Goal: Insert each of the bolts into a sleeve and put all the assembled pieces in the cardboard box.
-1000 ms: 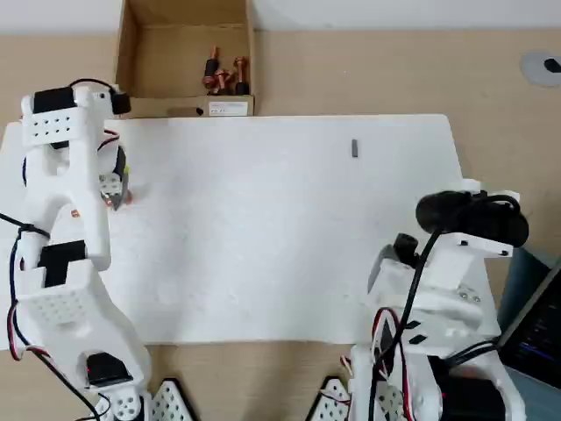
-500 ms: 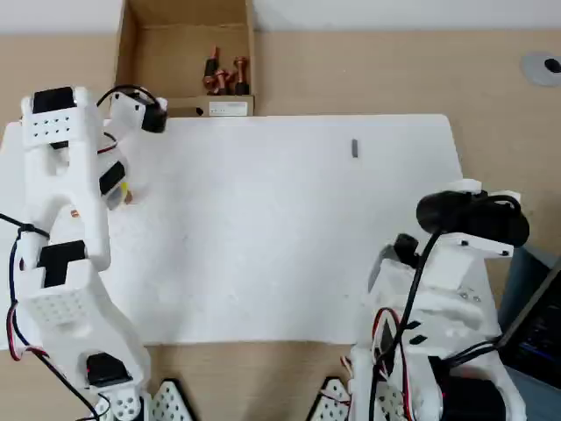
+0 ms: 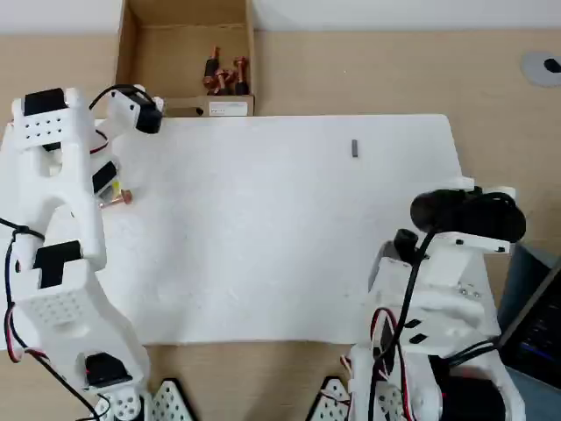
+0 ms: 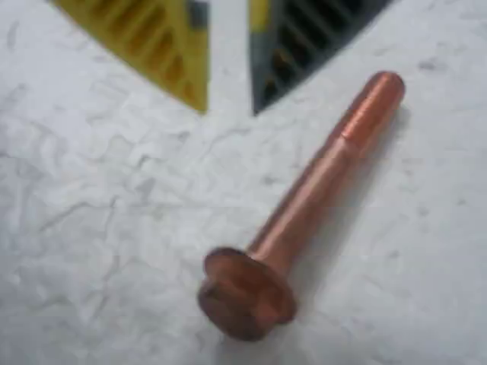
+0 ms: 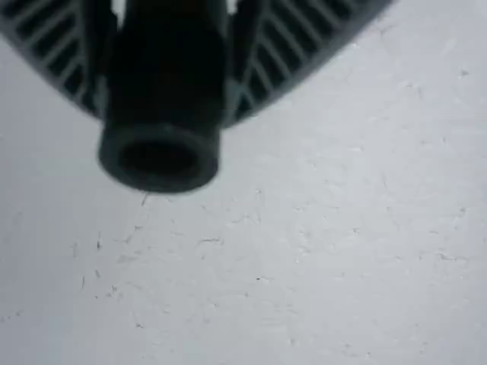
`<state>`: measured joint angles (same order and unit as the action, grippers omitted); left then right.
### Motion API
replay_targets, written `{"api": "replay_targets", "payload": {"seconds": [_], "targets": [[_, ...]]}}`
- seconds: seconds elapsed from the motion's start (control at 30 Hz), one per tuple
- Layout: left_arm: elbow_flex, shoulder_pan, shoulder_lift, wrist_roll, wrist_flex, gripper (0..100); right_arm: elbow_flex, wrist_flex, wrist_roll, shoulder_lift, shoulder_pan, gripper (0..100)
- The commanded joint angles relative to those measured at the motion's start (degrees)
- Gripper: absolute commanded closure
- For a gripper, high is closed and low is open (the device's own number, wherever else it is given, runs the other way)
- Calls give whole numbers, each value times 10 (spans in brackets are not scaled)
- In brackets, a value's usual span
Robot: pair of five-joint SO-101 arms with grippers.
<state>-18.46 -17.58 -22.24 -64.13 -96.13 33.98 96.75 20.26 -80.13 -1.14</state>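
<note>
1. Copper flanged bolt (image 4: 297, 220) lies on white foam mat (image 3: 280, 254), left edge, beside left gripper (image 4: 227, 106).
2. Open cardboard box (image 3: 120, 53) stands behind mat's far-left corner; assembled bolt-and-sleeve pieces (image 3: 223, 74) in its front-right corner.
3. Small grey sleeve (image 3: 355, 148) on mat, far right.
4. Black tubular sleeve (image 5: 160, 144) in right gripper (image 5: 163, 46).

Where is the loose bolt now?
In the high view, the bolt lies flat on the white mat near its left edge, beside the open left gripper.

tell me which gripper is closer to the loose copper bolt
Left. The left gripper hovers right beside the bolt; the right gripper is far across the mat, holding a black sleeve.
</note>
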Motion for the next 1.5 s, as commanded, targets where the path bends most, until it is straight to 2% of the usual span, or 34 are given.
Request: {"api": "replay_targets", "payload": {"seconds": [0.0, 0.17, 0.33, 0.73, 1.27, 1.33, 1.47], "targets": [[-1, -11, 29, -1, 7, 957, 0, -16, -6, 0, -2, 989], [-7, -20, 6, -3, 7, 891, -1, -16, -5, 0, -2, 989], [-17, -24, -34, -6, 8, 890, -1, -16, -5, -2, -3, 989], [-155, -20, -144, -6, 7, 888, -3, -16, -5, 0, -3, 989], [-216, 15, -255, -1, 7, 890, -2, -17, -5, 0, -3, 989], [-220, 18, -262, 0, 7, 904, -2, -17, -5, 0, -3, 989], [-215, 25, -269, 0, 4, 1000, -3, -17, -5, 0, -3, 989]]}}
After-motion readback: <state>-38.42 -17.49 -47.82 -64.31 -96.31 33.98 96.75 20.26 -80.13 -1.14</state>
